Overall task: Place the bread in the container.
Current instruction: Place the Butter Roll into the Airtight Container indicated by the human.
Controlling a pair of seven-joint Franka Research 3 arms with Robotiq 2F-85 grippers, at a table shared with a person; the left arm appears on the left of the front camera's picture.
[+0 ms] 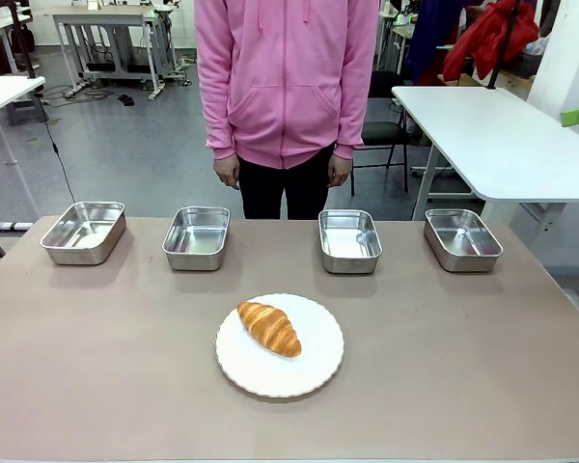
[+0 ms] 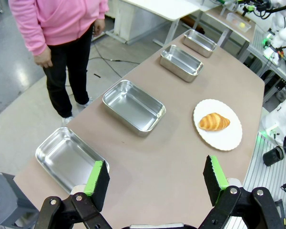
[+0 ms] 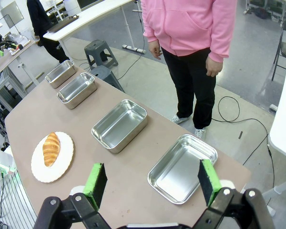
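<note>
The bread (image 1: 269, 328), a golden-brown croissant, lies on a round white plate (image 1: 314, 359) at the table's near middle; it also shows as the bread (image 2: 214, 121) and the bread (image 3: 51, 148) in the wrist views. Several look-alike steel pans stand in a row along the far edge; which one is the container I cannot tell. High above the table's left end, my left gripper (image 2: 155, 179) is open and holds nothing. My right gripper (image 3: 151, 182) is open too, above the right end, over the nearest pan (image 3: 183, 167).
Pans in the front view: far left (image 1: 84, 231), left of middle (image 1: 197, 236), right of middle (image 1: 349, 240), far right (image 1: 462, 238). A person in a pink hoodie (image 1: 286, 77) stands at the far side, hands hanging down. A white table (image 1: 502, 135) stands behind on the right.
</note>
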